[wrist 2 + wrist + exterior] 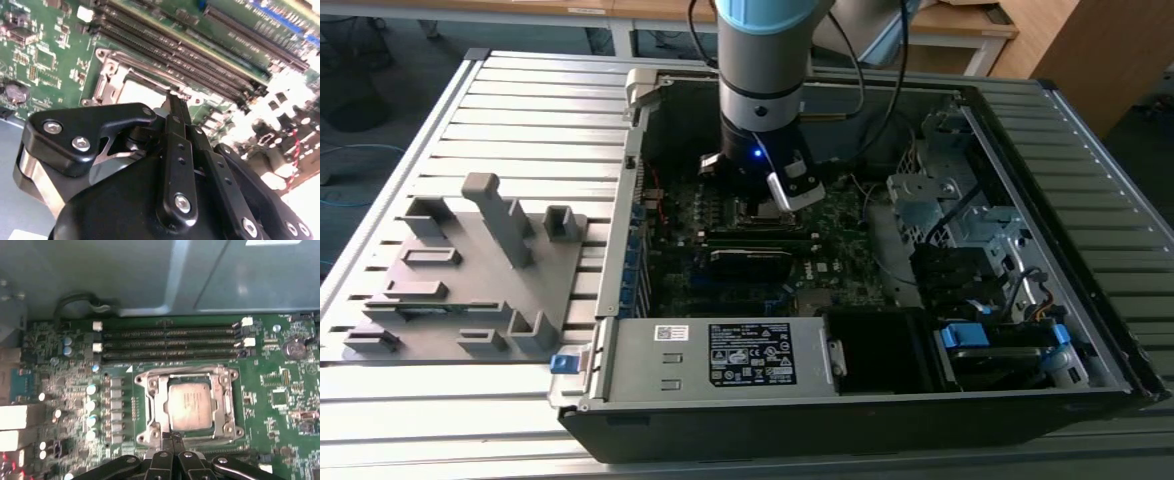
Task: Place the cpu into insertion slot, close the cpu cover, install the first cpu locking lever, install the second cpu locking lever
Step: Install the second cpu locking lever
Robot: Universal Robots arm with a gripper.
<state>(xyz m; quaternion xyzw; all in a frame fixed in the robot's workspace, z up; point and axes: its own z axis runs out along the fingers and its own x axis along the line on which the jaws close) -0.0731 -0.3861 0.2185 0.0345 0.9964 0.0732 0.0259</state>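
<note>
The cpu [189,407] lies flat in the insertion slot on the green motherboard [280,395], its silvery top showing through the cut-out of the cpu cover [155,405]. The cover lies down flat around the chip and hides the slot beneath it. My gripper [172,436] is shut, its two fingers pressed together, with the tips at the middle of one edge of the cover. In the second wrist view the shut gripper [175,100] points at the cover [107,82] beside the cpu [142,92]. In the exterior view the gripper [781,195] hangs low inside the open computer case.
Long black memory slots [170,342] run just beyond the socket. A row of capacitors [91,405] and a coin battery [292,347] flank it. In the exterior view a drive cage [947,200], cables and a power supply [720,355] crowd the case; a grey fixture [467,280] sits outside it.
</note>
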